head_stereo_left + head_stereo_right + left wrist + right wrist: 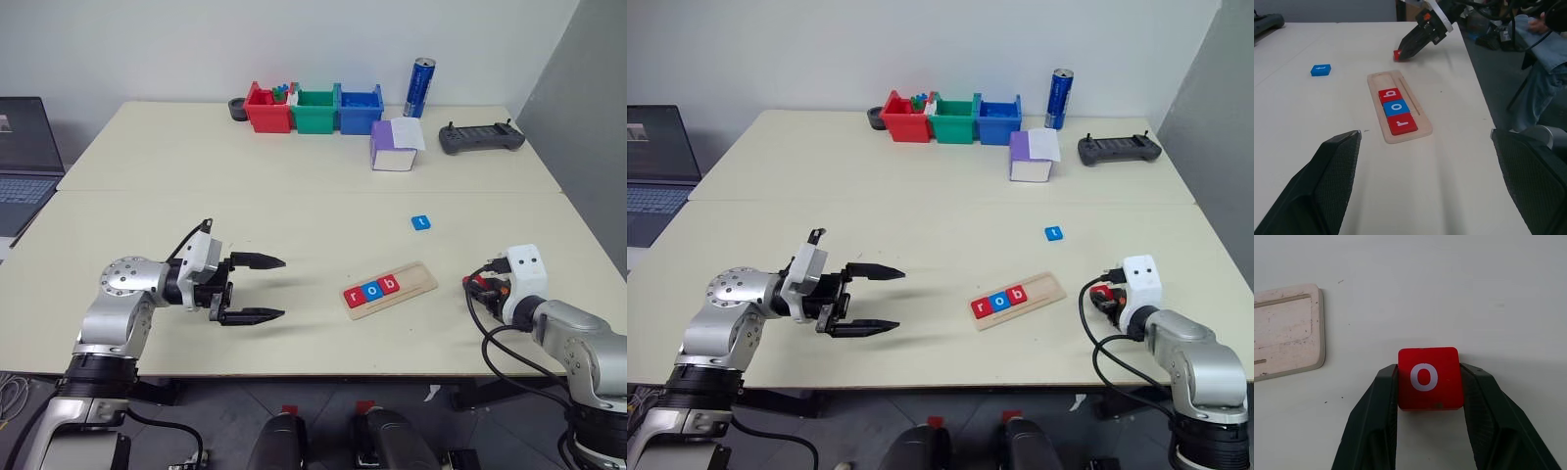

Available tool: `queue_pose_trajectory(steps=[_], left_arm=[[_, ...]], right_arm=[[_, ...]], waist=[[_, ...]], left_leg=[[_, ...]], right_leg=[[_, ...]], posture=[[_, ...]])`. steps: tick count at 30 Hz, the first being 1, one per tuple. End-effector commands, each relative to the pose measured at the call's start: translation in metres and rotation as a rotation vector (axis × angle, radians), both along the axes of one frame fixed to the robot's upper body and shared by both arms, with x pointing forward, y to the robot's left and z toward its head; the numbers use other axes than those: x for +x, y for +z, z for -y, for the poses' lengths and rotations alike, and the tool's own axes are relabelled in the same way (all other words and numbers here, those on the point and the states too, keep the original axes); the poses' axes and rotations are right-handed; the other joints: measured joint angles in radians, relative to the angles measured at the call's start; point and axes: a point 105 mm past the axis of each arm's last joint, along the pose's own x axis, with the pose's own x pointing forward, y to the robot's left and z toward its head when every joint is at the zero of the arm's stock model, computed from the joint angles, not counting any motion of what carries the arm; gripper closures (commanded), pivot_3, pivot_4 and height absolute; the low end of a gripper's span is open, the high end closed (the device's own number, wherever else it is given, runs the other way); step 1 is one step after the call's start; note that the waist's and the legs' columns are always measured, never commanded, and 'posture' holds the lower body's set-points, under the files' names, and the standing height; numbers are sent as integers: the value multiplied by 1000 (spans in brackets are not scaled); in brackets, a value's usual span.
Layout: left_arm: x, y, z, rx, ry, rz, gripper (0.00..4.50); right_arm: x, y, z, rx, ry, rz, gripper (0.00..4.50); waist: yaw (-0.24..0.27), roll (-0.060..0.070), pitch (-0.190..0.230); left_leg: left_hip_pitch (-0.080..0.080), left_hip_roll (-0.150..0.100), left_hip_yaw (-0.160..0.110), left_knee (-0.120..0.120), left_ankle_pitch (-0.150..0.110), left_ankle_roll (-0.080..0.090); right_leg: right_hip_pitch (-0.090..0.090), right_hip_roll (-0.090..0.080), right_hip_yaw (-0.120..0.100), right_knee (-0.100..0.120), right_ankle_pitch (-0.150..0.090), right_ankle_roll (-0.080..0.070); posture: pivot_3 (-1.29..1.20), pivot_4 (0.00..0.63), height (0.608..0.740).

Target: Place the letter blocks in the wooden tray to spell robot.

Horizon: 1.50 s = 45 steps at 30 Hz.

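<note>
Red "o" block (1429, 378) pinched by its two side faces in right gripper (1429, 382) jaws, on worktop (294, 196) just beside wooden tray (390, 289) free end; likely light, rigid, smooth-sided — square side grip suits; left gripper (257, 289) jaws wide, empty; "t" block (420, 222) apart beyond tray; r, o, b seated.

White "r" on a red tile (1402, 123), "o" on a blue tile (1396, 107), "b" on a red tile (1389, 94) in the wooden tray (1378, 82), "o" on a red block (1428, 378), "t" on a loose blue tile (421, 222)
</note>
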Motion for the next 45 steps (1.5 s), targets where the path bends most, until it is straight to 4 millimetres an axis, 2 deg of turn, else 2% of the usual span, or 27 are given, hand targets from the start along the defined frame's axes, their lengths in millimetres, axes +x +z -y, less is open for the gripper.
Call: queue_pose_trajectory(steps=[1,4,7,10,13,16,19,22,26,33,45], left_arm=[[0,6,5,-1,-24,29,0],[0,5,6,-3,-26,27,0],[-1,5,6,-4,-25,24,0],[-1,4,5,-4,-18,23,0],[-2,4,4,-3,-6,21,0],[-3,3,2,3,8,32,0],[-7,2,2,7,16,36,0],[-9,1,0,9,36,34,0],[-12,0,-4,17,71,35,0],[-20,-2,-8,25,107,33,0],[-25,1,-11,29,126,18,0]], right_arm=[[3,17,2,-8,-2,56,2036],[2,25,3,-26,23,64,1035],[4,42,10,-66,54,73,18],[6,68,12,-130,182,91,18],[-2,82,6,-200,440,71,18],[-9,71,15,-309,692,-18,18],[3,60,32,-380,808,-77,18],[11,55,35,-404,925,-116,18],[29,49,37,-473,1010,-131,18],[38,36,35,-494,1091,-192,18],[36,29,32,-493,1160,-215,18]], waist=[[0,0,0],[0,0,0],[0,0,0],[0,0,0],[1,0,1],[0,0,0],[-5,0,1],[-5,0,1],[-5,0,1],[0,0,1],[1,1,1]], left_leg=[[0,0,0,0,0,0],[0,0,0,0,0,0],[0,0,0,0,0,0],[0,0,0,0,0,0],[0,-1,-1,-1,0,0],[0,0,-2,-2,0,1],[0,0,-2,-3,0,1],[-1,0,0,-2,0,1],[-1,0,0,-2,0,1],[-1,0,0,-2,0,0],[-1,0,0,0,0,0]], right_leg=[[0,0,0,0,0,0],[0,0,0,0,0,0],[0,0,0,0,0,0],[0,0,0,0,0,0],[1,0,-1,-2,0,0],[2,1,-2,-6,0,0],[3,1,-2,-11,1,2],[3,1,0,-11,2,3],[2,1,-1,-10,2,2],[2,1,0,-10,2,2],[3,0,0,-8,2,2]], posture=[[0,150,740],[0,150,740],[0,150,740],[0,150,740],[0,150,740],[0,150,740],[0,150,740],[0,150,740],[0,150,740],[0,150,740],[0,150,740]])
